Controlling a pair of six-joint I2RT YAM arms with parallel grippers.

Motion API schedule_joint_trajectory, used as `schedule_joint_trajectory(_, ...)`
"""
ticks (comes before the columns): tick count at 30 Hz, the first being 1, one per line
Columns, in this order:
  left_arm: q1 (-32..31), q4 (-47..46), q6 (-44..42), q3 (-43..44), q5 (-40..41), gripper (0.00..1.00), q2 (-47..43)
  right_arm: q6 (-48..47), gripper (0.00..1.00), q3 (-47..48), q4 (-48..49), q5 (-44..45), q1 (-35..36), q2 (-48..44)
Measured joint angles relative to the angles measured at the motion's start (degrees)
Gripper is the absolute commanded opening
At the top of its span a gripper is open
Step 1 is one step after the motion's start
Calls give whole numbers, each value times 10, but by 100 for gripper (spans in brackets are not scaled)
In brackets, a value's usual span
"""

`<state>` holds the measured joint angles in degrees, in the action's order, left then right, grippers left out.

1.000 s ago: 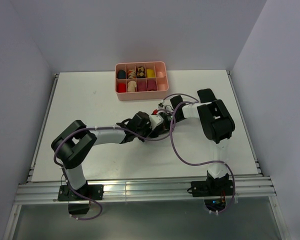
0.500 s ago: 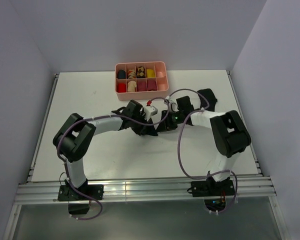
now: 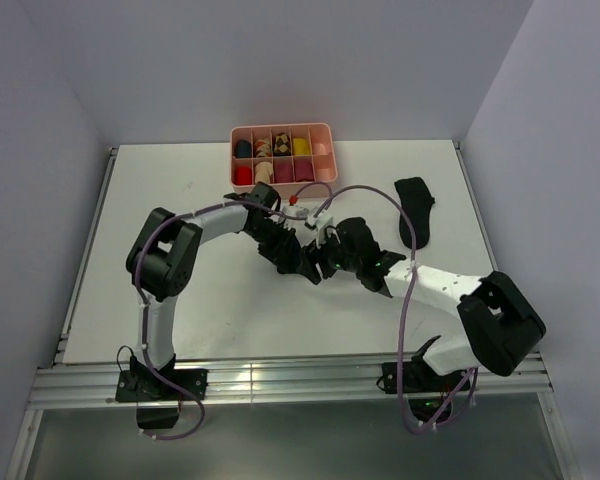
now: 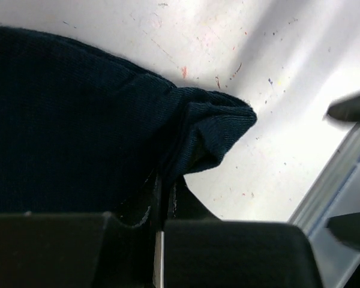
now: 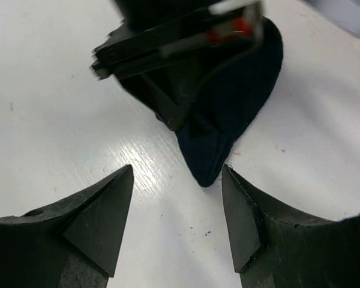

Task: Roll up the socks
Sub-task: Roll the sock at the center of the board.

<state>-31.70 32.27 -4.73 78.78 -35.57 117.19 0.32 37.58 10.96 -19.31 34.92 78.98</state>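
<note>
A black sock [image 4: 78, 120] lies bunched on the white table, and my left gripper [image 4: 163, 186] is shut on a fold of it. In the right wrist view the same sock [image 5: 228, 102] ends in a folded point that lies just ahead of the gap between my open right gripper [image 5: 177, 171] fingers, which touch nothing. From above, the left gripper [image 3: 292, 255] and right gripper [image 3: 332, 255] face each other at the table's middle. A second black sock [image 3: 415, 210] lies flat at the right, away from both arms.
A pink divided tray [image 3: 282, 190] stands at the back centre, with several rolled socks in its compartments. The left arm's cable loops over the table behind the grippers. The metal rail runs along the table's near edge.
My right gripper has let go of the sock, opened wide and risen higher above the table. The left gripper has closed tighter on the sock and shifted slightly right.
</note>
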Motion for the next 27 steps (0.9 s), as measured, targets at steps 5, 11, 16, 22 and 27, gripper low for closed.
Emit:
schedule_joint_trajectory(5,5,56,-7,40,-25,1,30,-61,67,2,-5,57,63,2)
schedule_joint_trajectory(11,13,107,-17,45,-52,1,42,-121,63,36,-24,119,127,40)
schedule_joint_trajectory(16,19,126,-19,45,-65,1,46,-159,61,54,-38,157,166,80)
schedule_joint_trajectory(22,23,133,-21,40,-69,1,46,-183,60,72,-56,190,185,115)
schedule_joint_trajectory(27,29,134,-21,28,-85,1,46,-191,60,95,-64,206,187,143)
